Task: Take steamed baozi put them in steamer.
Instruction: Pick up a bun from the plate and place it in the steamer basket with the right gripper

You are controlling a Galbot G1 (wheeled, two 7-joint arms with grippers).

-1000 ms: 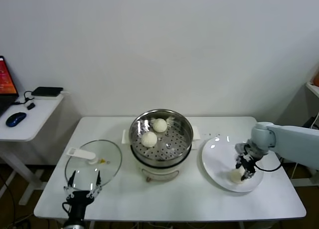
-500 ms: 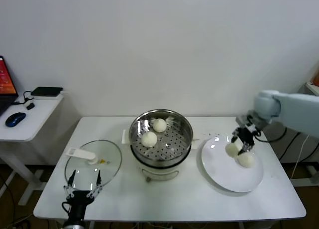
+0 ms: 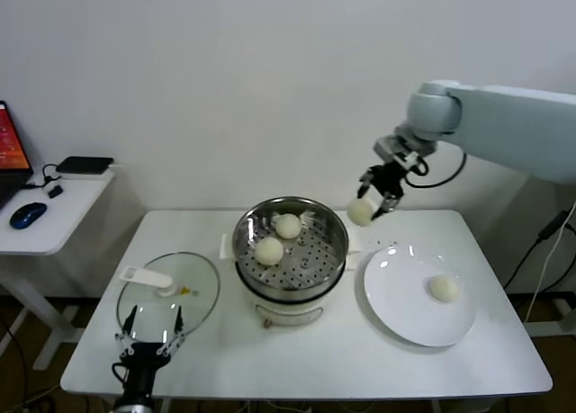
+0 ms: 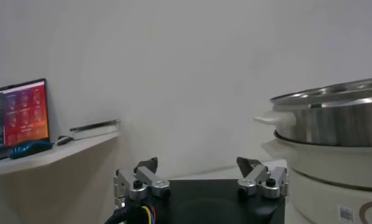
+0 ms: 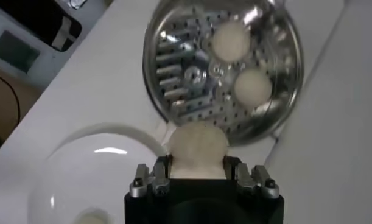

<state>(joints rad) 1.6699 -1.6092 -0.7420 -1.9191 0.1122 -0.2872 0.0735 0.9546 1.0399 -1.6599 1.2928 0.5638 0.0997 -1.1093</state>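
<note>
One baozi (image 3: 442, 288) lies on the plate (image 3: 396, 309) at lower right; two sit in the steamer (image 3: 291, 248) at centre; above its right rim, the right gripper (image 3: 374, 197) clamps another (image 3: 360, 212), steamer down-left; left gripper (image 3: 149, 336) parked lower left, spread wide.

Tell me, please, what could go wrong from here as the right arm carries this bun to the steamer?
The right gripper holds a bun in mid-air beside the steamer, not over it; a slip would likely drop it on the table. Two buns already sit near the tray's middle, so a careless release might land on them.
</note>
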